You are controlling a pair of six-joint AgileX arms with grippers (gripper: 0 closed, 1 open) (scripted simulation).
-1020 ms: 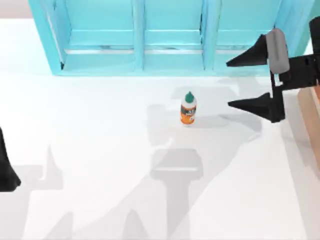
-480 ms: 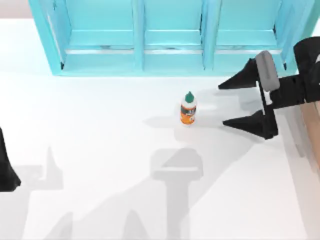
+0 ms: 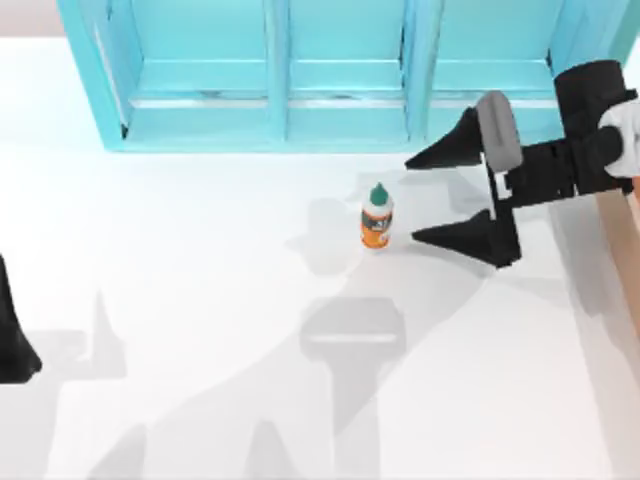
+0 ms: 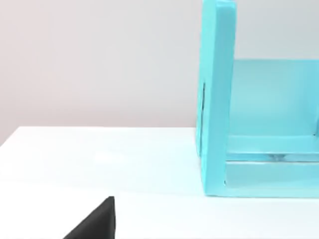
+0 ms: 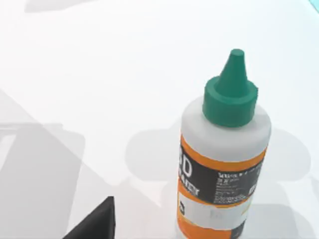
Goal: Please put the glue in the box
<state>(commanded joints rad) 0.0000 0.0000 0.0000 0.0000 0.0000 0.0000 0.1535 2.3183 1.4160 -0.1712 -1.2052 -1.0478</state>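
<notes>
Our right gripper (image 3: 412, 200) hangs with its fingers spread wide at three o'clock of the upright glue (image 3: 376, 217), near it but apart. Our left gripper (image 3: 15, 345) sits parked at the table's nine o'clock edge; we cannot tell its opening.

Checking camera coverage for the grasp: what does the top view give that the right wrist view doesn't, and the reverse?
Top view alone: the right gripper, fingers spread wide, just right of the glue; the teal shelf unit behind; a strip of the tan box at the table's right edge; the parked left gripper at the left edge.

Right wrist view alone: the glue's orange label with its dark printed band, close up, and one dark fingertip.

Both: the upright glue with its green pointed cap on the white table.
</notes>
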